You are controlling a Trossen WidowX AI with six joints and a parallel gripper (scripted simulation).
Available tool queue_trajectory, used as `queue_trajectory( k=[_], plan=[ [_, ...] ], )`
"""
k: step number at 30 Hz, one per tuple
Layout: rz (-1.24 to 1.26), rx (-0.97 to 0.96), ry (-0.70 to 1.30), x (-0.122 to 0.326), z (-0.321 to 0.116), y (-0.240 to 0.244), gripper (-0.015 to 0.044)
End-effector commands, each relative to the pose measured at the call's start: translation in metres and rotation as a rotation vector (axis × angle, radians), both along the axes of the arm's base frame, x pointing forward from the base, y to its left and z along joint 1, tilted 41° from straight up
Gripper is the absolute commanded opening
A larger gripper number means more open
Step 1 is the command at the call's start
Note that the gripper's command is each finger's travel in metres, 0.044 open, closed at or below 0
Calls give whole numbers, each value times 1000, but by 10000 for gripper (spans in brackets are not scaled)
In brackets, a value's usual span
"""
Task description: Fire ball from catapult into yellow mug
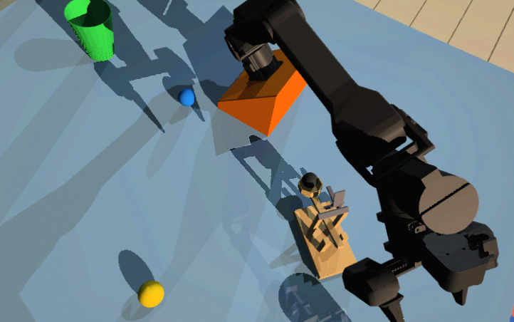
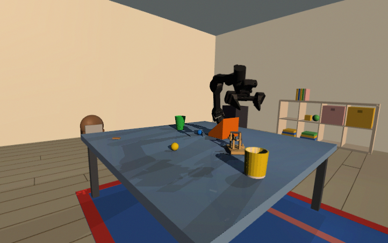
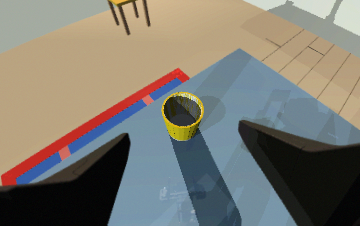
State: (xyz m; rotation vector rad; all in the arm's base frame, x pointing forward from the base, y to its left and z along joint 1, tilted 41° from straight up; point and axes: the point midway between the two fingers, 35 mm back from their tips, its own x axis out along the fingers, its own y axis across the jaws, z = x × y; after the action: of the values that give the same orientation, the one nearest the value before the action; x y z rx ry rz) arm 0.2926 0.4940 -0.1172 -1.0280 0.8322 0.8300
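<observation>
A dark ball [image 1: 310,182] sits in the round cup at the end of the arm of the wooden catapult [image 1: 337,263] [image 2: 237,152]. The cup end points toward the orange wedge. A grey trigger piece [image 1: 338,199] stands beside the catapult's arm. The yellow mug [image 2: 255,164] [image 3: 182,133] stands upright near the table's front corner in the exterior view, beyond the catapult's base end. It is out of view in the top view. My gripper [image 1: 428,309] [image 2: 249,109] [image 3: 184,131] is open and empty, high above the table, past the catapult on the mug's side.
An orange wedge [image 1: 250,112] [image 2: 230,128] stands by the arm's mount. A green cup [image 1: 96,38] [image 2: 179,123], a blue ball [image 1: 186,97] [image 2: 199,132] and a yellow ball [image 1: 151,294] [image 2: 174,146] are on the table. The table edge [image 2: 257,210] runs close to the mug.
</observation>
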Motion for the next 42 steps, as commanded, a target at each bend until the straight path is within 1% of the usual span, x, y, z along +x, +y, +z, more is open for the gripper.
queue_trajectory(
  k=[1, 6, 23, 32, 42],
  plan=[
    [2, 13, -12, 1, 8, 3, 440],
    [-6, 14, -18, 9, 8, 4, 440],
    [-6, 14, -18, 9, 8, 4, 0],
    [-27, 9, -9, 5, 5, 2, 0],
    [-346, -65, 62, -46, -26, -34, 0]
  ],
)
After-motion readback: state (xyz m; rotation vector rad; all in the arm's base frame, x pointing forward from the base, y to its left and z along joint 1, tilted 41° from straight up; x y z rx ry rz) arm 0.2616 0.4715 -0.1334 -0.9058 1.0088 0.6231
